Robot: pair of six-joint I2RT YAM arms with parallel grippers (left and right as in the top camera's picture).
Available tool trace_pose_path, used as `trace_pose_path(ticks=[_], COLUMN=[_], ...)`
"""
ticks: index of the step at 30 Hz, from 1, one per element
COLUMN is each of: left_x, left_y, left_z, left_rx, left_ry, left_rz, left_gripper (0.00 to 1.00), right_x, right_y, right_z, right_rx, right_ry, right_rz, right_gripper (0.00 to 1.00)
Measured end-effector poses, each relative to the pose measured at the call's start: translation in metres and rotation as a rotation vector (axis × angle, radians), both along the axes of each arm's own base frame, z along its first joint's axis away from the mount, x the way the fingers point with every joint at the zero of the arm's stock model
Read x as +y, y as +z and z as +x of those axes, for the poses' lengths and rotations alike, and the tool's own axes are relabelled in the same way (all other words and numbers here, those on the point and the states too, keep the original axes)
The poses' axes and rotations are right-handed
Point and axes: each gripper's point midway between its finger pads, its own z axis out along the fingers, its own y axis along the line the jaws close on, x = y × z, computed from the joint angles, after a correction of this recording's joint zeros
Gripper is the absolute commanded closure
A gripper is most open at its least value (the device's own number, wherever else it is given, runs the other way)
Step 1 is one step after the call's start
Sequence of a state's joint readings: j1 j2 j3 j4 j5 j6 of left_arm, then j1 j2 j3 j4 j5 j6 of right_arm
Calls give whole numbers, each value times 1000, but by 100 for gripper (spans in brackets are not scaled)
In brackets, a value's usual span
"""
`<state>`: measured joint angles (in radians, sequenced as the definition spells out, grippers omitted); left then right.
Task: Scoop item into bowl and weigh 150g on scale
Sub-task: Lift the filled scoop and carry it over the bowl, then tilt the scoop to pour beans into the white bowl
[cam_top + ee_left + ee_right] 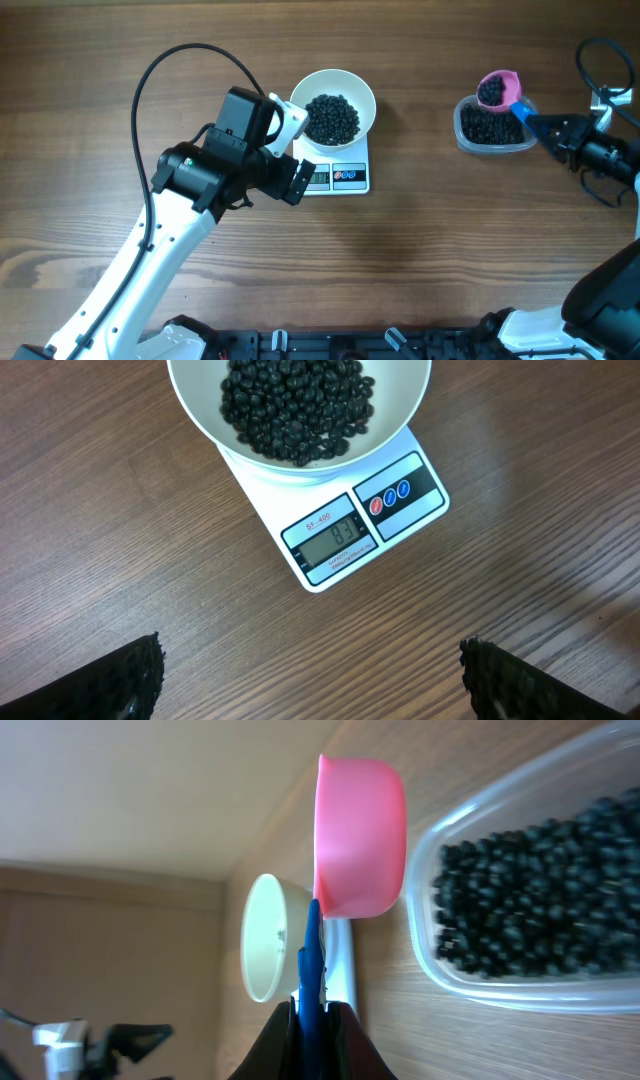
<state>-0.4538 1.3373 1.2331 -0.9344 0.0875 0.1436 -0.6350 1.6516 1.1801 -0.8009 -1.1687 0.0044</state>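
On the scale (345, 178): white bowl (362, 100) of black beans (331, 117), sitting there to be weighed.
Right hand (538, 124): clenched on blue handle (522, 108) of loaded pink scoop (497, 88), above bean tub (470, 135).
Left hand (293, 152): released, empty, beside scale.

Left jaws:
- left gripper (310, 678) above table (100, 540)
- scale (330, 542) just ahead of jaws, display end nearest them
- bowl (402, 405) on scale's far part, farther ahead
- beans (295, 405) in bowl

Right jaws:
- right gripper (310, 1025), scoop handle (311, 945) between jaws
- scoop (360, 835) ahead of jaws at handle's far end, over tub's rim, beans in it
- tub (470, 992) on table, right of jaws, more beans inside
- bowl on scale far ahead, beyond scoop, well apart from tub
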Motion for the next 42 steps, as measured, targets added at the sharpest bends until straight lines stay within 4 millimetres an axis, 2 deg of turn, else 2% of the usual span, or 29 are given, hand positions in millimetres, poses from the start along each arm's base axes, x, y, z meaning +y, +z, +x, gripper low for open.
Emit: trace_pose_path(ticks=[4, 7, 13, 15, 16, 19, 24, 28, 31, 32, 37, 42], left_x=[0, 0, 0, 0, 0, 0, 0, 0, 0, 0, 0, 0], left_y=[0, 0, 0, 0, 0, 0, 0, 0, 0, 0, 0, 0], left_z=[0, 0, 0, 0, 0, 0, 0, 0, 0, 0, 0, 0], left_rx=[0, 0, 0, 0, 0, 1, 0, 0, 0, 0, 0, 0], left_ry=[0, 0, 0, 0, 0, 0, 0, 0, 0, 0, 0, 0], left_rz=[0, 0, 0, 0, 0, 0, 0, 0, 0, 0, 0, 0], left_gripper=[0, 0, 0, 0, 0, 0, 0, 0, 0, 0, 0, 0], right_x=[9, 28, 83, 105, 126, 151, 193, 214, 220, 229, 250, 255], right_y=[14, 23, 35, 41, 46, 49, 38, 25, 17, 15, 8, 3], right_z=[3, 8, 25, 31, 34, 37, 40, 43, 47, 45, 41, 42], right_rx=[-43, -73, -131, -165, -188, -210, -200, -251, -272, -284, -333, -374], right_ry=[24, 83, 234, 293, 345, 398, 444, 469, 466, 487, 538, 553], right_rz=[70, 113, 133, 130, 128, 116, 34, -102, -182, -203, -279, -352], right_gripper=[96, 96, 96, 96, 96, 96, 96, 96, 96, 96, 96, 96])
